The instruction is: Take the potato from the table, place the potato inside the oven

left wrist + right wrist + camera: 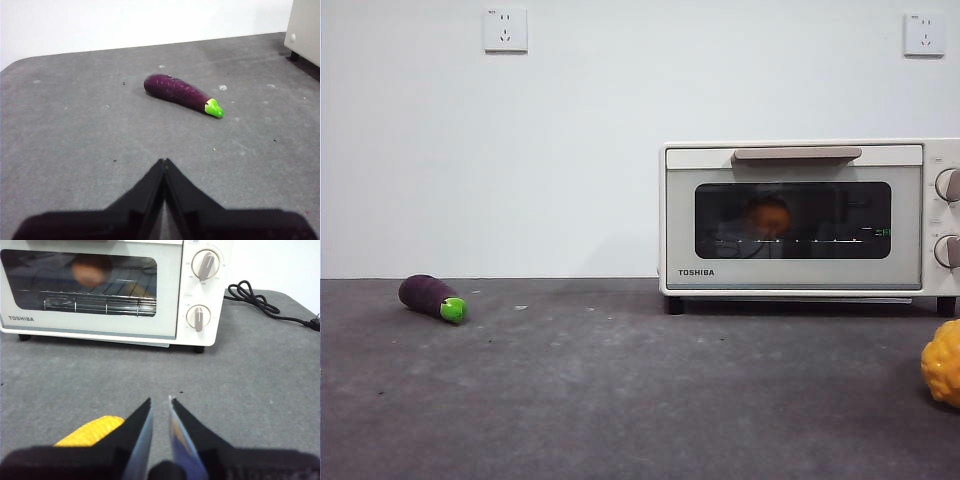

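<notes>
The round orange-brown potato (767,216) seems to sit behind the closed cream oven's (800,280) dark glass, at three o'clock; task apparently done. Left gripper (164,165) pinched together, right gripper (160,407) slightly apart, both empty.

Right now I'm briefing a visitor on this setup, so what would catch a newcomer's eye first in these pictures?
First, the cream TOSHIBA oven at the back right of the table, its door closed, with the orange-brown potato already visible behind the dark glass. Next come the purple eggplant with its green tip lying far left, and the bumpy yellow lump at the right edge. The left gripper, shut, and the slightly open right gripper hold nothing.
</notes>
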